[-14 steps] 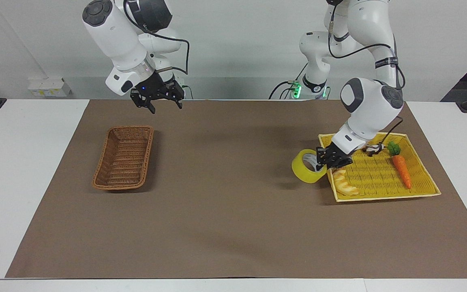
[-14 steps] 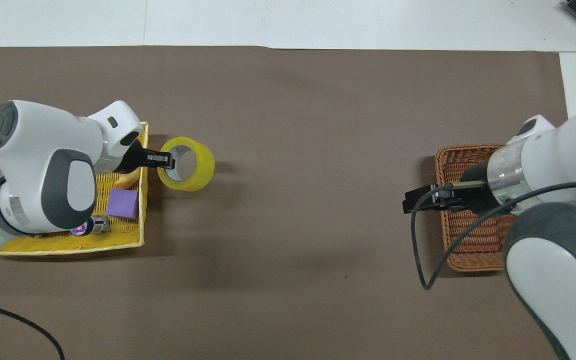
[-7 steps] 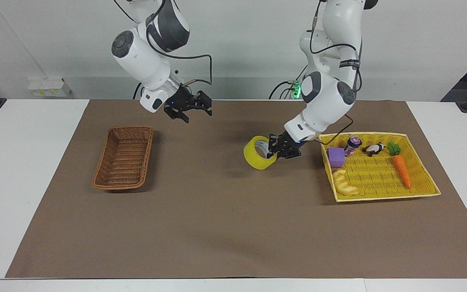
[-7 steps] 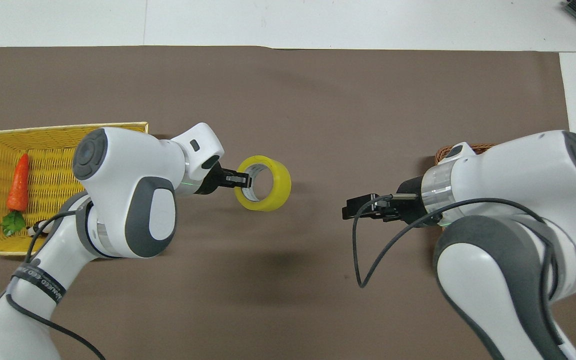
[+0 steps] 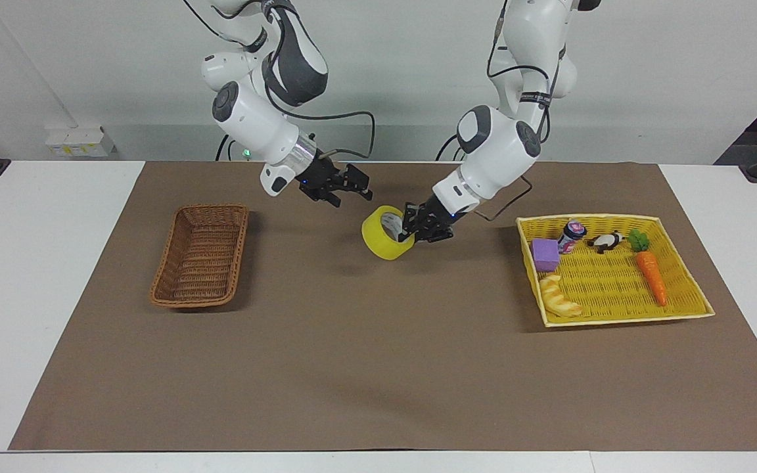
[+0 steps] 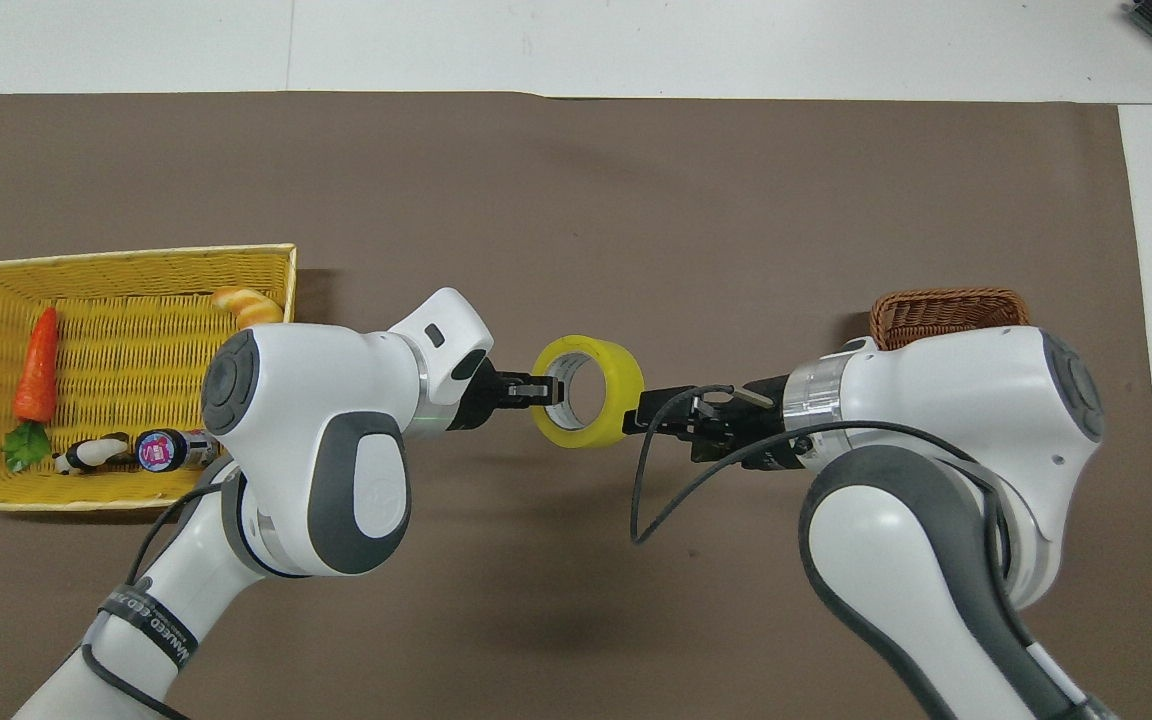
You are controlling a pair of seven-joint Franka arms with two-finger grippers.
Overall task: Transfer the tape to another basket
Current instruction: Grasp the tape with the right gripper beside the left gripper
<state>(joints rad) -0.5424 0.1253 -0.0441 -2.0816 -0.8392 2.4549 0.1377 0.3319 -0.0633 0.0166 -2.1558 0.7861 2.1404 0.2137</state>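
the tape (image 5: 386, 234) hangs in the air over the middle of the brown mat (image 5: 378, 368), pinched at its rim by the left gripper (image 5: 416, 228), one finger inside the ring. the right gripper (image 5: 352, 194) hovers just beside the roll with its fingers spread apart, holding nothing. the basket (image 5: 201, 255) sits toward the right arm's end of the table, well apart from the tape. toward the left arm's end the yellow tray (image 5: 687, 312) holds a carrot (image 5: 651, 272), a croissant toy (image 5: 559, 297), a purple block (image 5: 545, 254) and a small can (image 5: 572, 235).
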